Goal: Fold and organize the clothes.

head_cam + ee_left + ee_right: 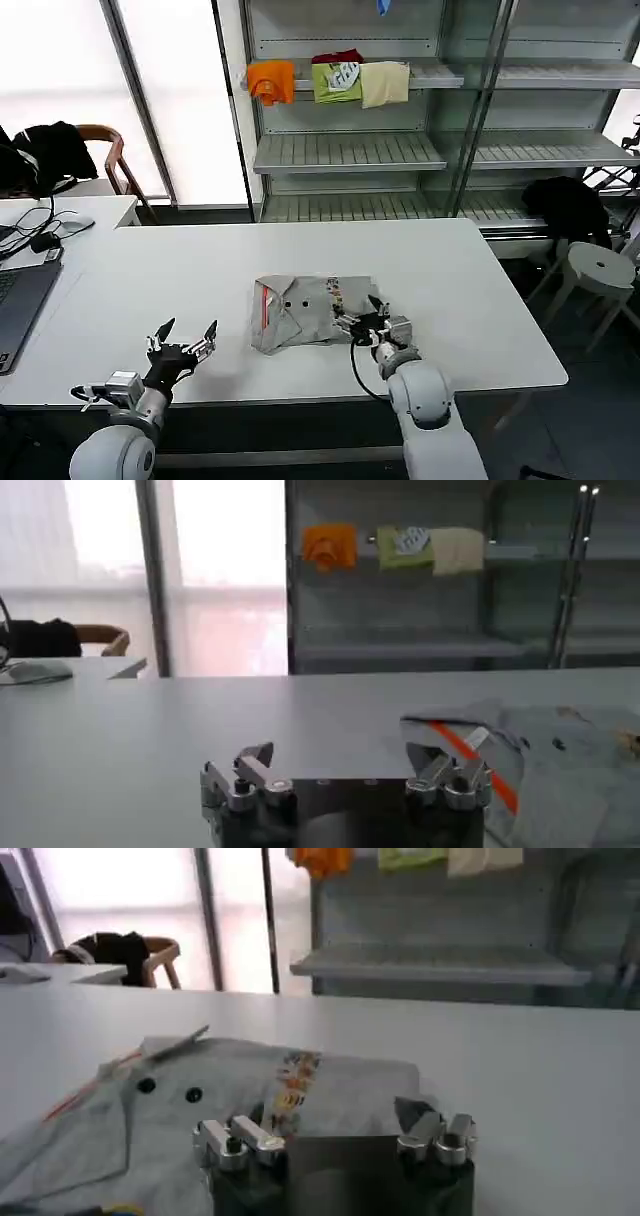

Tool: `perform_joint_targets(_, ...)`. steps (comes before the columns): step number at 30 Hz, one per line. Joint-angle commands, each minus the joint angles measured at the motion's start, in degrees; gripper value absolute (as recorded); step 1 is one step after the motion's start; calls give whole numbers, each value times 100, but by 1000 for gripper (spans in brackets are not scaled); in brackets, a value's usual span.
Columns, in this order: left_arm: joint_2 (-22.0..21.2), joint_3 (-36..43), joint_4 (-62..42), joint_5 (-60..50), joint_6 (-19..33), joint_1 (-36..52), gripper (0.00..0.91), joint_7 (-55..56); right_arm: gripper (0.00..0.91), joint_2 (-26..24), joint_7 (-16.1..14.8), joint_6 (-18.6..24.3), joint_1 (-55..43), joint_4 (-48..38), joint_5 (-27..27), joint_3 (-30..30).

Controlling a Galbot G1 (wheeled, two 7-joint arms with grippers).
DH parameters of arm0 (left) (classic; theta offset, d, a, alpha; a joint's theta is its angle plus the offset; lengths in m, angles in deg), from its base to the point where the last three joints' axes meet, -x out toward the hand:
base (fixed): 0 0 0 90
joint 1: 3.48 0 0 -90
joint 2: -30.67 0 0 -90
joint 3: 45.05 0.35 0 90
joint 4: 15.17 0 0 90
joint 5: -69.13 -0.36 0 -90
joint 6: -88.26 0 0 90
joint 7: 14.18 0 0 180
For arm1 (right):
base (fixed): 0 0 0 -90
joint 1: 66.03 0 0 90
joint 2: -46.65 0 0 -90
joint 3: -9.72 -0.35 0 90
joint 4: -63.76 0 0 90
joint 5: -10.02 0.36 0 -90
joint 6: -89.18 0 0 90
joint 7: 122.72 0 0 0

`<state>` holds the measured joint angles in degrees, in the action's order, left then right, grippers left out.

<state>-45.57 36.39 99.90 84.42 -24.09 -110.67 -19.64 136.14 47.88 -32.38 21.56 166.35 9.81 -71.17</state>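
The clothes lie as a folded light grey bundle in the middle of the white table, with red trim and dark buttons on its left part and a multicoloured print near its right part. My right gripper stands open at the bundle's front right corner, its fingers spread over the grey cloth beside the print. My left gripper is open over bare table, to the left of the bundle and apart from it. In the left wrist view the red-trimmed edge lies just past one fingertip.
A shelf unit behind the table holds folded orange, green and cream garments. A laptop and cables sit at the table's left end. A chair with black garments stands far left, a white stool at right.
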Motion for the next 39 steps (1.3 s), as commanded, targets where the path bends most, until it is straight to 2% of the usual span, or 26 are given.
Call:
perform_joint_targets(1, 4, -29, -102, 127, 203, 19, 907, -2, 907, -806, 326, 80, 500, 1115, 452, -730)
perform_joint_targets(3, 5, -79, -195, 202, 299, 70, 907, -2, 907, -1092, 435, -131, 718, 1197, 494, -1006)
perform_joint_targets(6, 23, -188, -283, 520, 368, 154, 907, 7, 907, -1336, 556, -15, 959, 1264, 511, -1282)
perform_joint_targets(8, 12, -271, -336, 735, 382, 240, 907, 73, 907, -1550, 489, 131, 1185, 1400, 528, -1453)
perform_joint_targets(10, 11, -361, -389, 1050, 434, 358, 907, 226, 907, -1701, 473, 463, 1436, 1497, 536, -1626)
perform_joint_targets(12, 25, -416, -399, 1200, 459, 429, 907, 328, 907, -1767, 437, 538, 1550, 1562, 568, -1720)
perform_joint_targets(18, 213, -456, -333, 1202, 1032, 344, 907, 434, 907, -1622, 465, 303, 1630, 1835, 978, -1780)
perform_joint_targets(23, 391, -504, -359, 1160, 1517, 231, 907, 369, 907, -1455, 369, 460, 1604, 1778, 863, -1628)
perform_joint_targets(30, 600, -443, -530, 1123, 1714, 167, 907, 394, 907, -1288, 341, 588, 1547, 1707, 875, -1533)
perform_joint_targets(32, 655, -380, -716, 1088, 2148, 247, 907, 432, 907, -1262, 339, 568, 1537, 1704, 872, -1518)
perform_joint_targets(34, 685, -333, -803, 1068, 2318, 323, 907, 547, 907, -1241, 307, 545, 1520, 1687, 873, -1507)
perform_joint_targets(39, 743, -308, -893, 1360, 2300, 421, 907, 567, 907, -1179, 150, 429, 1468, 1670, 886, -1495)
